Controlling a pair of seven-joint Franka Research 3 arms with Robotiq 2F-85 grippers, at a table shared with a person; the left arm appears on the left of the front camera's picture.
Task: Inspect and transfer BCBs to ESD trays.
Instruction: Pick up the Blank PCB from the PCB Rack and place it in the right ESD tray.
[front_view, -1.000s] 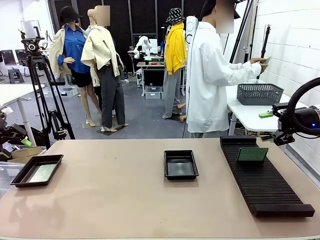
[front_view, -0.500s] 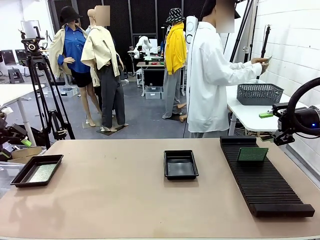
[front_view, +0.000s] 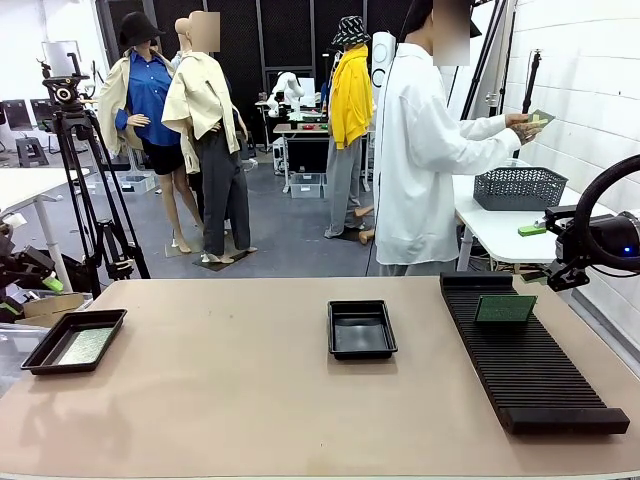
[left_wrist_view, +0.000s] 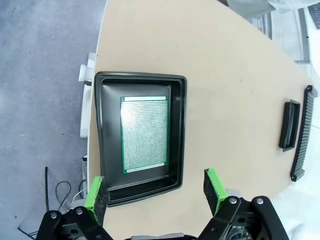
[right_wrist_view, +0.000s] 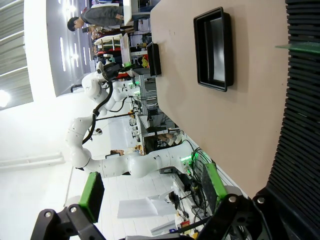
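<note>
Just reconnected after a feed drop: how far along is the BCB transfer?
Done: one BCB lies in the left tray. In hand: the person holds what looks like a board; the left end effector and right end effector are open, empty. Left: a second BCB stands in the rack; the middle tray is empty.

Long-sleeved white coat on person (front_view: 420, 160), black left end effector (left_wrist_view: 154, 191), bright green pads (left_wrist_view: 95, 192)

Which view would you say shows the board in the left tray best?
The left wrist view: it looks down on the board, whole face flat in the tray. The front view shows the board foreshortened at a shallow angle. In the right wrist view the board cannot be made out.
</note>
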